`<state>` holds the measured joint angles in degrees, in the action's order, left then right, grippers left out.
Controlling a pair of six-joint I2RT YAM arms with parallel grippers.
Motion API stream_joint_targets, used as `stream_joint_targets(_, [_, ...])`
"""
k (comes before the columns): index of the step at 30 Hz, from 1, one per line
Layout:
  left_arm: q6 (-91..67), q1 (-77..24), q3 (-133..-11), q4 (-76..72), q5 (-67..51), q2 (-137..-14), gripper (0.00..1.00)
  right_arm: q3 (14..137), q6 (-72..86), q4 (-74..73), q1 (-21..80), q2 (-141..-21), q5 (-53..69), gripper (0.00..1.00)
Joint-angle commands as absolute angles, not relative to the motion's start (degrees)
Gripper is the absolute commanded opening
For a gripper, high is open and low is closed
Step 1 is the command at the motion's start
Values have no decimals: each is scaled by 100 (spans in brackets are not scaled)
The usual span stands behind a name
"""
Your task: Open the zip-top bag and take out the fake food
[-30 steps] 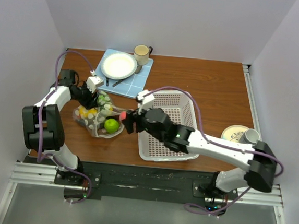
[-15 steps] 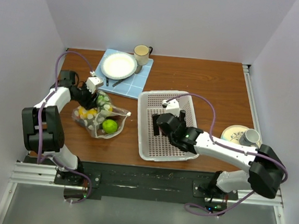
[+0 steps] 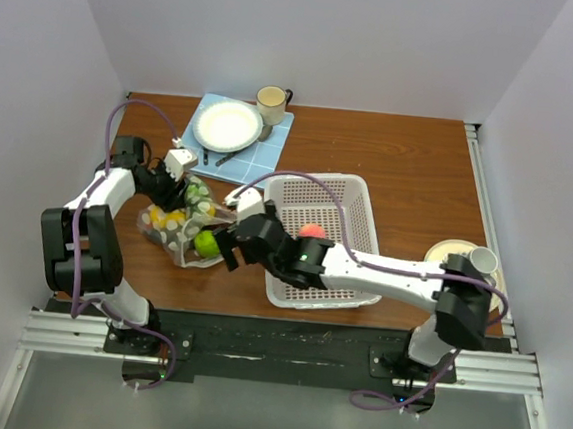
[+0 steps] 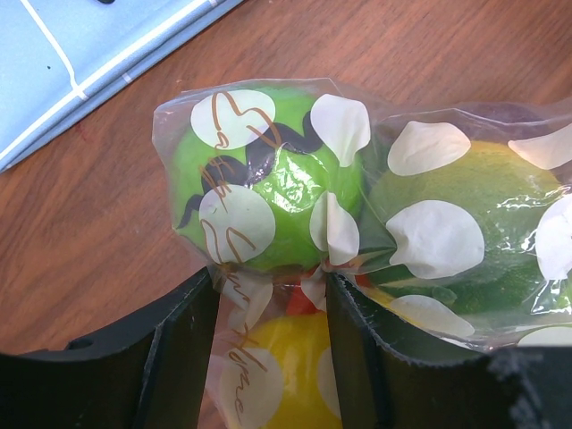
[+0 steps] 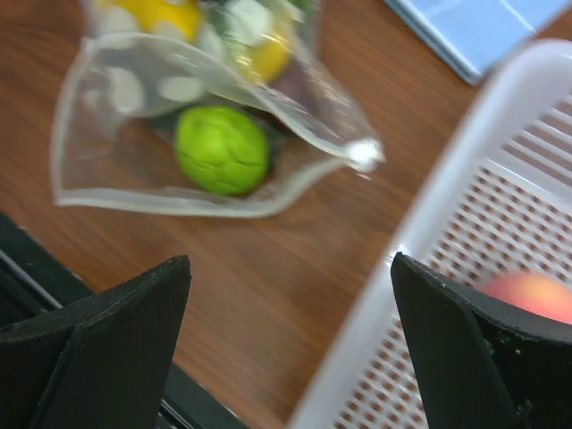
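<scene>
Black-fingered left gripper (image 4: 268,299), arm bent, pinches the 11 o'clock end of the bag (image 3: 178,223); the right gripper (image 5: 290,261), arm stretched across the basket (image 3: 354,192) toward 9, hangs wide open and empty by the bag's mouth. The bag lies at 9 o'clock of the basket, long axis 11 to 5, mouth open toward 5. Green and yellow food (image 4: 268,188) fills it; one reddish fruit (image 3: 312,232) sits in the basket.

White-and-black L arm (image 3: 108,187) bent at elbow, forearm reaching fwd, wrist turned in toward centre. Black two-finger L gripper (image 4: 268,290) pinched on fold of clear white-dotted zip-top bag (image 4: 429,197). White-and-black R arm (image 3: 382,273) stretched low across to left. Black R gripper (image 5: 290,353) spread wide, nothing btwn fingers.
</scene>
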<state>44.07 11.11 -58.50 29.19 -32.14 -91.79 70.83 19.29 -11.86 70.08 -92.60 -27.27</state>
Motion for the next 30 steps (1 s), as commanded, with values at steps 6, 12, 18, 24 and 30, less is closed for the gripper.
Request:
stream_joint_targets(6, [4500, 1107, -5678, 3173, -3094, -8939, 55, 7989, 1451, -282, 7058, -10897, -1934, 99])
stream_joint_targets(12, [4526, 1116, -5748, 3199, -3155, -9026, 55, 8314, 1318, -79, 7058, -11311, -1881, 99])
stream_joint_targets(18, [4535, 1116, -5687, 3217, -3269, -9027, 55, 8710, 1196, -18, 7058, -11803, -1995, 99])
stream_joint_targets(24, [4605, 1107, -5546, 3261, -3287, -8904, 55, 9008, 1204, 27, 7014, -12304, -2013, 99])
stream_joint_targets(30, [4632, 1108, -5502, 3234, -3278, -8868, 55, 8869, 1283, 44, 6952, -12253, -1881, 74])
